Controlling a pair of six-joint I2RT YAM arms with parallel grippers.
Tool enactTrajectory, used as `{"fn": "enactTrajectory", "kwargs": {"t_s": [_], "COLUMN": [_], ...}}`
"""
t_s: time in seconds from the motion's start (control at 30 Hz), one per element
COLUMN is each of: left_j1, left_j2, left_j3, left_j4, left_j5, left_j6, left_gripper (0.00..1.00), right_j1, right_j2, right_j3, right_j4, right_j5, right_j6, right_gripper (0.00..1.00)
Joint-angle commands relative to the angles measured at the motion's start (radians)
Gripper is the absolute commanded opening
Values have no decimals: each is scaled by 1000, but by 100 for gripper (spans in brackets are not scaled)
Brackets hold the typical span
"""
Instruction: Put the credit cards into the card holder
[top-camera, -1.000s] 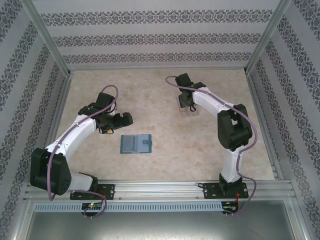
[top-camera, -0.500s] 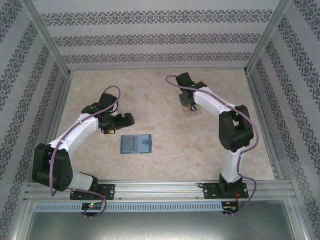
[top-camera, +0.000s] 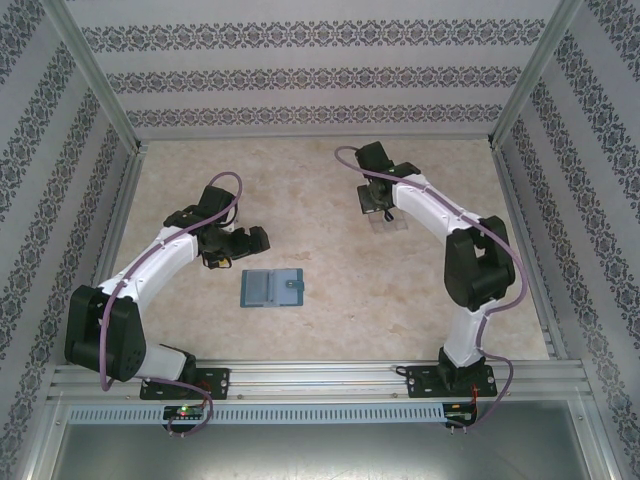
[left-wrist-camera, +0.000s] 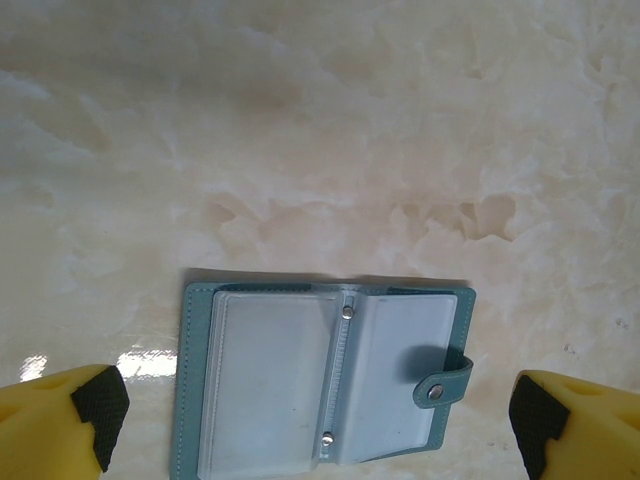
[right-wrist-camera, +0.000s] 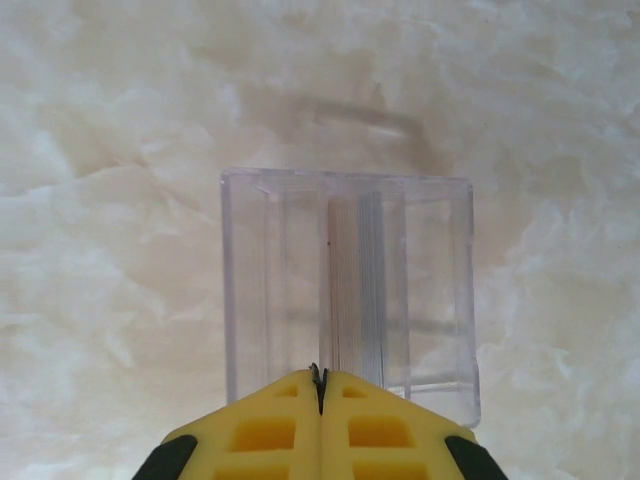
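Observation:
The card holder (top-camera: 272, 288) (left-wrist-camera: 270, 380) lies open and flat on the table, a teal wallet with clear sleeves and a snap tab on its right. My left gripper (top-camera: 248, 240) (left-wrist-camera: 320, 425) hovers above it, open, one yellow fingertip at each side. My right gripper (top-camera: 376, 203) (right-wrist-camera: 318, 385) is shut above the clear plastic stand (top-camera: 392, 222) (right-wrist-camera: 250, 290). A thin dark edge, a credit card (right-wrist-camera: 318, 374) seen edge-on, pokes out between its fingertips. More credit cards (right-wrist-camera: 370, 280) stand on edge in the stand.
The marble-patterned tabletop (top-camera: 330, 320) is walled in by patterned panels at the back and both sides, with aluminium posts at the corners. Both arm bases sit on the rail at the near edge.
My right gripper has shut from partly open and lifted slightly over the stand, which shifted a little to the right. The left arm edged slightly and then held still.

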Motion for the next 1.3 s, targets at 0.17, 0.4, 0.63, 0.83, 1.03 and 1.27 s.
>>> {"fn": "enactTrajectory", "kwargs": {"t_s": [0.17, 0.4, 0.63, 0.83, 1.03, 1.27], "left_j1": [-13, -15, -23, -22, -14, -2], "left_j2": [-21, -28, -24, -50, -63, -36], "left_j3": [-19, -135, -230, -278, -306, -311], "left_j4": [8, 51, 66, 64, 75, 94], "left_j5": [41, 94, 64, -4, -137, -110], "left_j6": [34, 41, 43, 35, -69, -54], "left_gripper": [100, 100, 100, 99, 99, 99], "right_j1": [39, 212, 455, 520, 547, 556], "right_j2": [-212, -335, -357, -294, -251, -167], "right_j3": [-154, -445, -650, -717, -707, -695], "right_j4": [114, 435, 730, 903, 954, 1012], "right_j5": [-332, -424, -261, -313, -364, -444], "right_j6": [183, 479, 703, 799, 798, 847], "right_gripper": [0, 0, 0, 0, 0, 0]}}
